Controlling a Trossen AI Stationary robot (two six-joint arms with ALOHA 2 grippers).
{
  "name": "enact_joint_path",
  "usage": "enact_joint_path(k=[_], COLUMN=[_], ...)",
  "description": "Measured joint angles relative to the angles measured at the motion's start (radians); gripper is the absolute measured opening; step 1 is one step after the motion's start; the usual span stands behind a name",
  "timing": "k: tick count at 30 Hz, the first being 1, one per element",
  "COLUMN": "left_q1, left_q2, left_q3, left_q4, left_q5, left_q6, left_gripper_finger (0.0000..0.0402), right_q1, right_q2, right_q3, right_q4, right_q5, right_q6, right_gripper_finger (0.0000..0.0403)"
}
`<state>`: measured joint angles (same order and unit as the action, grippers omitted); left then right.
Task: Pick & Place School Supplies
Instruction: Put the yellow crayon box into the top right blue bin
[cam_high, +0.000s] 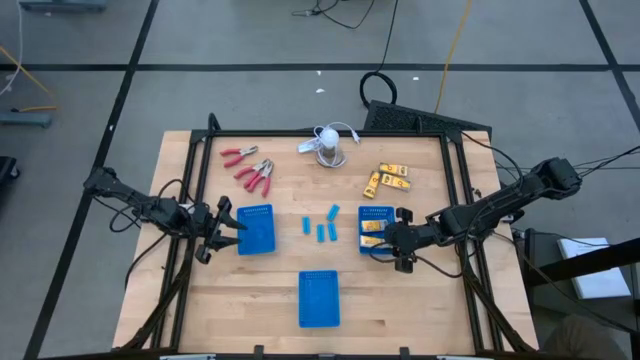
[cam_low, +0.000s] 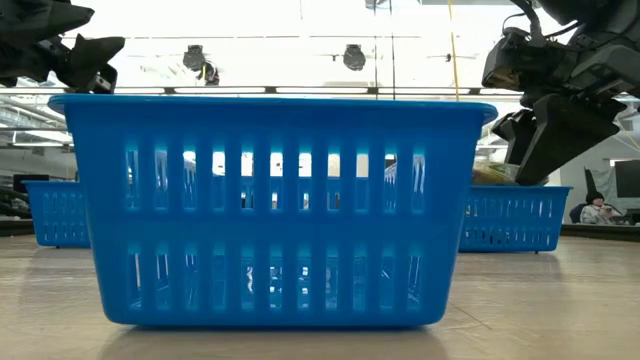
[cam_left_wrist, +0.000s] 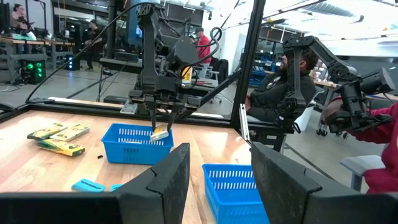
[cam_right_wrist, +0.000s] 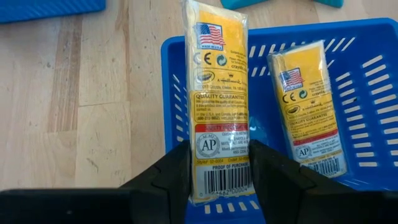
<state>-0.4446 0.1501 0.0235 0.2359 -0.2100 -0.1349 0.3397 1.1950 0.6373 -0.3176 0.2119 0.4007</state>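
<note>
Right wrist view showed a yellow-orange box (cam_right_wrist: 221, 106) standing lengthwise at frame centre, clamped between the two dark fingers (cam_right_wrist: 163, 180) of the right gripper (cam_right_wrist: 221, 183). The box hung over the near wall of a blue basket (cam_right_wrist: 373, 81) that filled the right half of that frame. A second yellow-orange box (cam_right_wrist: 308, 109) lay flat on the basket floor, just beside the held one and apart from it.

In the high view, the right gripper (cam_high: 392, 243) sat right of centre, at the right edge of that same basket (cam_high: 374, 214). Three more boxes (cam_high: 391, 179) lay loose on the wooden table (cam_high: 420, 300) above the basket. Light-blue blocks (cam_high: 322, 224) lay at frame centre, and red-handled pliers (cam_high: 250, 168) at the upper left of the table. A second basket (cam_high: 257, 228) stood left of centre, a third (cam_high: 319, 298) at lower centre, and a white round object with a cable (cam_high: 328, 146) at the upper middle.

The step in hand appeared to be placing: the box was carried and positioned over its basket, not yet released.

The next move would call for parting the fingers.

The left gripper (cam_high: 222, 226) waited at the left basket's edge, fingers apart and holding nothing.
</note>
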Motion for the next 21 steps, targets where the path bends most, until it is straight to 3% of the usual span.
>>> enact_joint_path(k=[14, 21], left_q1=[0.001, 0.001], left_q2=[0.0, 0.0], left_q3=[0.0, 0.0], left_q4=[0.0, 0.0], left_q5=[0.0, 0.0], left_q6=[0.0, 0.0], left_gripper_finger=[0.0173, 0.0173], right_q1=[0.0, 0.0], right_q2=[0.0, 0.0], right_q3=[0.0, 0.0], right_q4=[0.0, 0.0], right_q5=[-0.003, -0.003], right_q6=[0.007, 0.007], right_gripper_finger=[0.0206, 0.0214])
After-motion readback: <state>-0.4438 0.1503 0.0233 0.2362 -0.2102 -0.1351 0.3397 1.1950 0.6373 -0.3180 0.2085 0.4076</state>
